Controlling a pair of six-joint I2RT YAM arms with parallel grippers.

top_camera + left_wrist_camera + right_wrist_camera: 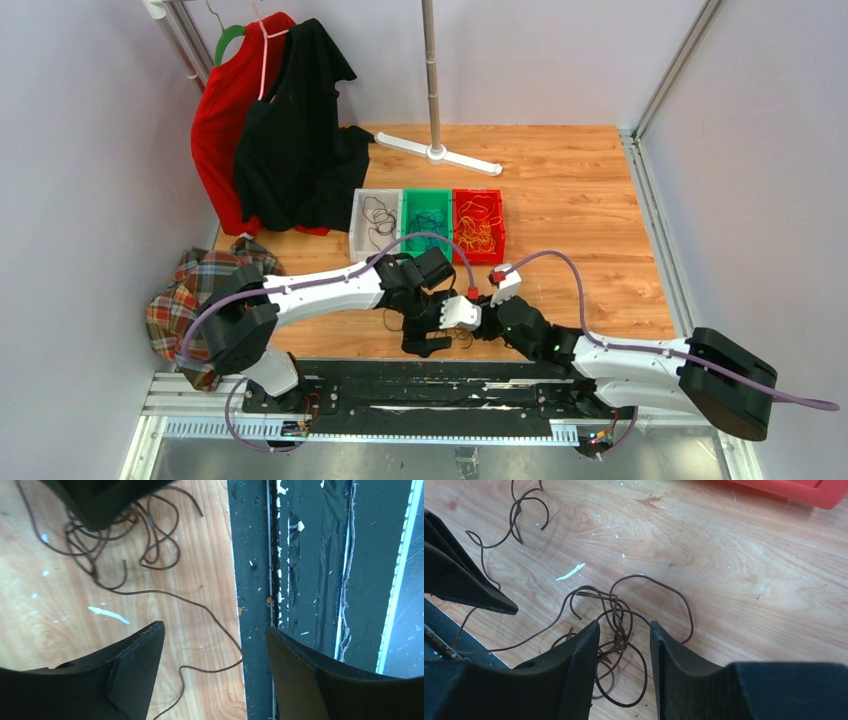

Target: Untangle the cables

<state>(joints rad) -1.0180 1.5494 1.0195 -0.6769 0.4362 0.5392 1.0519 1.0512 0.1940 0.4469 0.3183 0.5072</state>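
Observation:
A tangle of thin dark brown cables (620,630) lies on the wooden table near its front edge (462,338). My right gripper (625,623) is low over the knot, partly closed, one finger on each side, and the strands run loose between them. The right gripper (447,322) meets the left gripper (427,344) at the table's middle front. My left gripper (215,627) is open, and between its fingers one loose strand (210,614) runs over the table's edge. The rest of the tangle (125,535) lies farther off, partly under the right gripper's body.
Three bins stand in a row behind: white (358,222) with black cables, green (428,196) with blue ones, red (478,196) with yellow-orange ones. A black rail (310,580) borders the near edge. Hung clothes (270,130), a stand base (440,153) and a plaid cloth (190,290) lie behind and to the left.

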